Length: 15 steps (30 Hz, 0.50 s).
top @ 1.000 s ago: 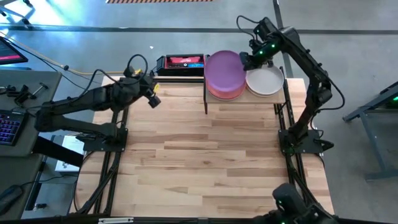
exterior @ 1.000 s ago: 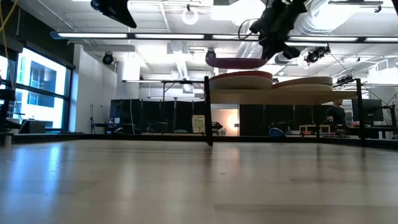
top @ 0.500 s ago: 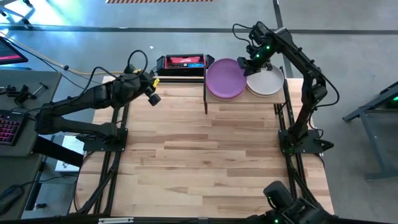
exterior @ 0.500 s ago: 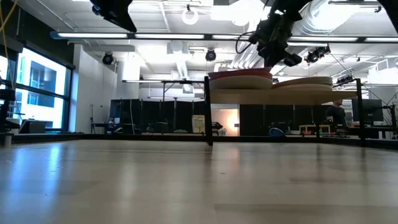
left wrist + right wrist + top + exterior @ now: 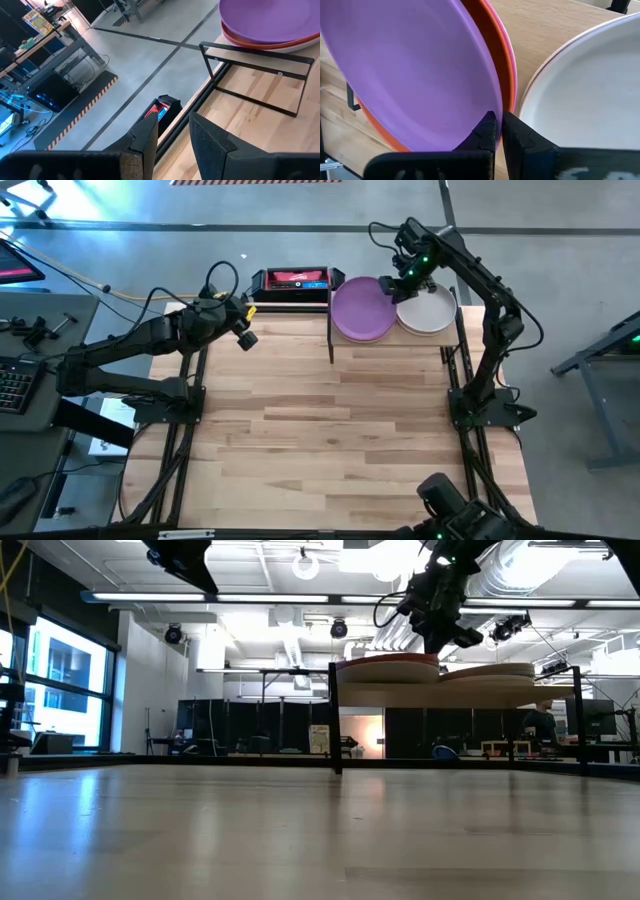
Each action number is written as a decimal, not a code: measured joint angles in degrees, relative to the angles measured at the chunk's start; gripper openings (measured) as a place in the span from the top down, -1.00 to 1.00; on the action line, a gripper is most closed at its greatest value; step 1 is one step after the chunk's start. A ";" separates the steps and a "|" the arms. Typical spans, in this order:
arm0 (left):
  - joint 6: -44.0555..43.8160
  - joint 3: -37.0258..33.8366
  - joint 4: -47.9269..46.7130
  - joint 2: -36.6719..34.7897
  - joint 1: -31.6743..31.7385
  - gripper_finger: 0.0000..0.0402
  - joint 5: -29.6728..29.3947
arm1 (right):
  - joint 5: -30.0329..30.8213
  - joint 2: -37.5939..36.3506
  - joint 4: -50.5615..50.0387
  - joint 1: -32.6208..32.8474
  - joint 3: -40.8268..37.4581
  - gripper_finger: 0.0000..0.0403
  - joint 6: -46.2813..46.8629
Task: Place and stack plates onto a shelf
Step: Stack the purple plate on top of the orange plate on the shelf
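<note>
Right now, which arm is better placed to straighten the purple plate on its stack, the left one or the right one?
The right, probably. The right gripper hangs at the shelf, just beside the purple plate and the off-white plate. The left gripper waits off to the side, away from the shelf.

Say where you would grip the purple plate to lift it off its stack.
Grip the purple plate by its thin rim on the side facing the white plate, where the right gripper sits. It lies flat atop its stack, so only the rim offers a pinch.
</note>
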 joint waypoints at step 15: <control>2.44 0.00 0.03 0.00 0.00 0.48 -0.68 | -0.50 -0.01 1.16 0.31 0.00 1.00 3.51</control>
